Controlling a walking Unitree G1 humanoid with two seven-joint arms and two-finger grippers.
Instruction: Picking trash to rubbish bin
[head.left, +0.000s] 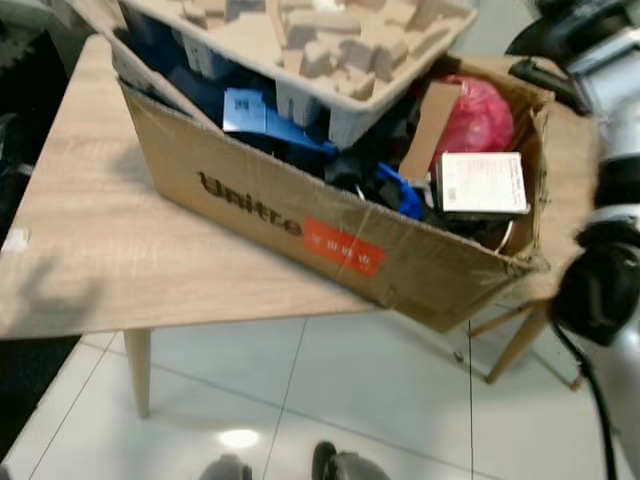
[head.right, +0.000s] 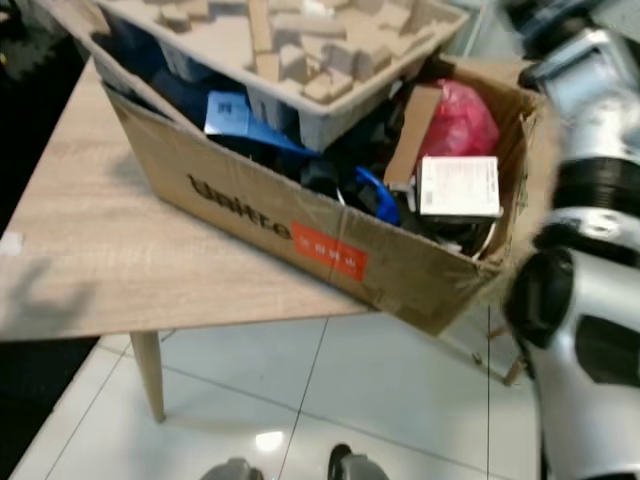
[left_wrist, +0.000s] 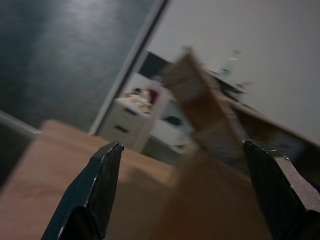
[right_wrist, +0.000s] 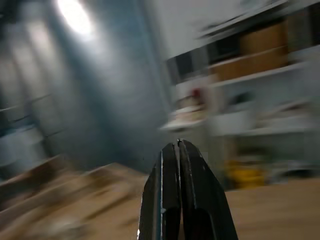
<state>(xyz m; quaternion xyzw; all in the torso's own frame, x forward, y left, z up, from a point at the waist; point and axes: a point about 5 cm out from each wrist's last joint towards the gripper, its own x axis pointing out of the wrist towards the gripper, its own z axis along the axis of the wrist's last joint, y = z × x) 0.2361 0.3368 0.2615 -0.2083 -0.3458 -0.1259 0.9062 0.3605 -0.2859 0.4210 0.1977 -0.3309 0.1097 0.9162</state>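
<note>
The cardboard box (head.left: 300, 225) full of trash lies on the wooden table (head.left: 90, 250), long axis from 10 to 4 o'clock. My left gripper (left_wrist: 180, 195) is apart; my right gripper (right_wrist: 177, 200) is together.

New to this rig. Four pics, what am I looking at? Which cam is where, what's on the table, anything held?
It's a humanoid robot with two arms, each ending in a two-fingered black claw. Two pictures come from its head cameras, looking down; the other two look along each claw from the wrists. On the wooden table sits a cardboard box overhanging the edge, stuffed with trash: a moulded pulp tray, a red bag, a white labelled box and blue bits. The silver right arm shows beside the box. The left claw is open, the right claw shut. Neither holds anything.
</note>
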